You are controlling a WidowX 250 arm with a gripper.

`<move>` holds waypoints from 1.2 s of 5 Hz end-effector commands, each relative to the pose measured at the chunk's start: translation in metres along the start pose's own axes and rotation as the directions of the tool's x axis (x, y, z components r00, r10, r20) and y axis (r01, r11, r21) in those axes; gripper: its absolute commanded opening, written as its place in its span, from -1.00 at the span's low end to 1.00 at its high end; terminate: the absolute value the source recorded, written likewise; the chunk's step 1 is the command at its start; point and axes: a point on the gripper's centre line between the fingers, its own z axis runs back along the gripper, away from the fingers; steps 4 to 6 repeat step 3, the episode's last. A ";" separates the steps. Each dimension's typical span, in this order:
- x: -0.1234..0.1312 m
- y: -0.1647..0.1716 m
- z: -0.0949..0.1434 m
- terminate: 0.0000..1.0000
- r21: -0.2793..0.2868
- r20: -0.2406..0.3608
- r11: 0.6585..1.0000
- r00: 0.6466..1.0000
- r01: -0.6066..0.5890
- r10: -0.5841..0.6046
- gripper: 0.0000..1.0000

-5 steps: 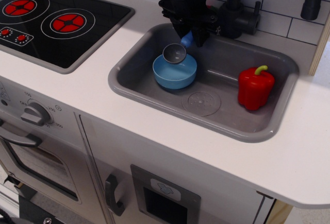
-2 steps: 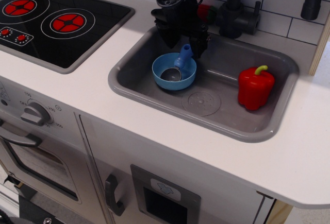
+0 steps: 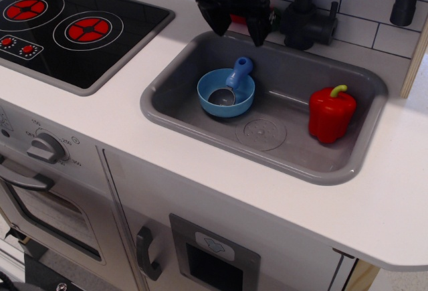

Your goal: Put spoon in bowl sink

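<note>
- My black claw [image 3: 237, 29] hung above the back left rim of the sink, jaws spread apart and nothing between them, so I logged it as released.
- Claw was clear of the bowl, not touching spoon or bowl, up near the white tiled wall [image 3: 361, 3].
- The small toy spoon with the chubby light-blue plastic handle and round dark grey scoop [image 3: 231, 83] sat in the small round light-blue plastic bowl [image 3: 225, 93]: scoop down inside on the bowl floor, handle leaning up over the back rim toward the wall.
- Bowl stood upright in the left part of the rectangular grey plastic toy sink basin [image 3: 167, 107], on the basin floor, left of the round embossed drain circle [image 3: 264, 133].
- A glossy red plastic toy pepper with a green stem [image 3: 331, 113] stood at the right end of the basin, well apart from the bowl; not involved.
- The dark tap fitting [image 3: 306, 20] was just right of the claw behind the basin; I couldn't tell if they touched.
- Black stovetop with red burner rings [image 3: 80, 27] off to the left on the white counter [image 3: 374, 197], nothing on it.
- My read on progress: placement looked done, spoon in bowl, bowl in sink, claw let go.
- Left, as I judged it: only backing the arm away; the handle propped on the rim looked stable enough, no re-grasp needed.
</note>
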 end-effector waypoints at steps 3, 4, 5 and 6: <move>0.025 -0.002 0.045 1.00 0.005 0.070 1.000 0.997 -0.017 0.016 1.00; 0.025 -0.002 0.045 1.00 0.005 0.070 1.000 0.997 -0.017 0.016 1.00; 0.025 -0.002 0.045 1.00 0.005 0.070 1.000 0.997 -0.017 0.016 1.00; 0.025 -0.002 0.045 1.00 0.005 0.070 1.000 0.997 -0.017 0.016 1.00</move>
